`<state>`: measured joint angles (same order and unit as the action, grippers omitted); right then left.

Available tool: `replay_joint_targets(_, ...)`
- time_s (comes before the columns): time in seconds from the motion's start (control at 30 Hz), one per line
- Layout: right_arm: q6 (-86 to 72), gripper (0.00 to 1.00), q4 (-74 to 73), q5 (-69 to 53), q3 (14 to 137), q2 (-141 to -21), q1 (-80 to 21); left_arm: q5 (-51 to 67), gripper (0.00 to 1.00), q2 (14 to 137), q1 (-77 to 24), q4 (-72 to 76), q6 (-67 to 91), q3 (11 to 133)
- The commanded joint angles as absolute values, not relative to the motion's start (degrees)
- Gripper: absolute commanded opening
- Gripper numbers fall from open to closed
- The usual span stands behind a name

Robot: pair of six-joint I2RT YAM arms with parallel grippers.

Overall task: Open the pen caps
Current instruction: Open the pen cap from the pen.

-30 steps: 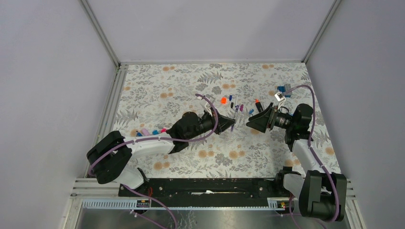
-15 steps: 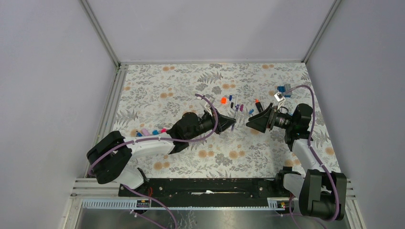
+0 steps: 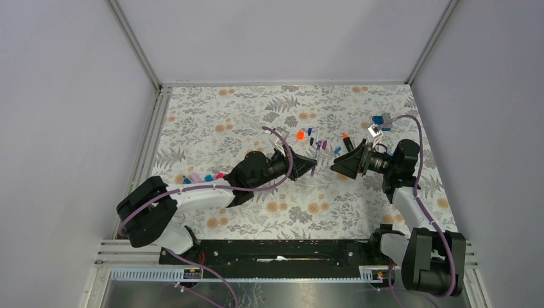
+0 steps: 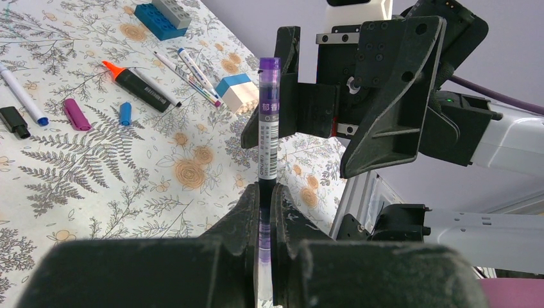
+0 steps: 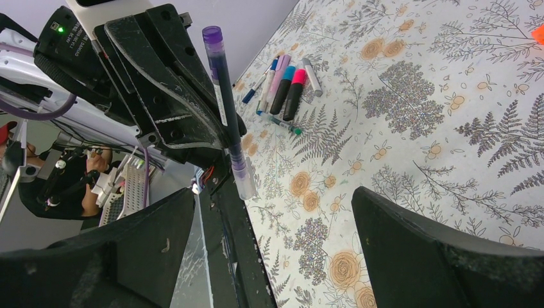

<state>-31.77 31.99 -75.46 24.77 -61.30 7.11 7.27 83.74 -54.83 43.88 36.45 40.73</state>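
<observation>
My left gripper is shut on a thin purple pen and holds it above the table's middle. The pen's purple end sticks out past the fingers. Its clear capped end sticks out on the opposite side of the fingers. My right gripper is open and empty. It faces the pen a short way off and does not touch it. Loose caps lie beyond on the table: lilac, blue, black and orange.
An uncapped black highlighter with an orange tip, thin pens, a blue-and-white block and a blue block lie at the far right. Several capped pens and highlighters lie beside the left arm.
The left gripper still holds the purple pen as before. The right gripper has hardly moved and stays open.
</observation>
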Motion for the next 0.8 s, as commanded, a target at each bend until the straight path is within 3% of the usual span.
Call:
replay_joint_targets(0.0,-30.54,1.00,32.78,-74.54,26.22,-61.19,6.68,6.63,0.00,83.58,-55.20,47.99,35.34,41.57)
replay_joint_targets(0.77,-30.06,1.00,32.12,-74.40,26.32,-61.00,6.68,6.04,0.00,82.97,-55.48,47.77,34.95,41.57)
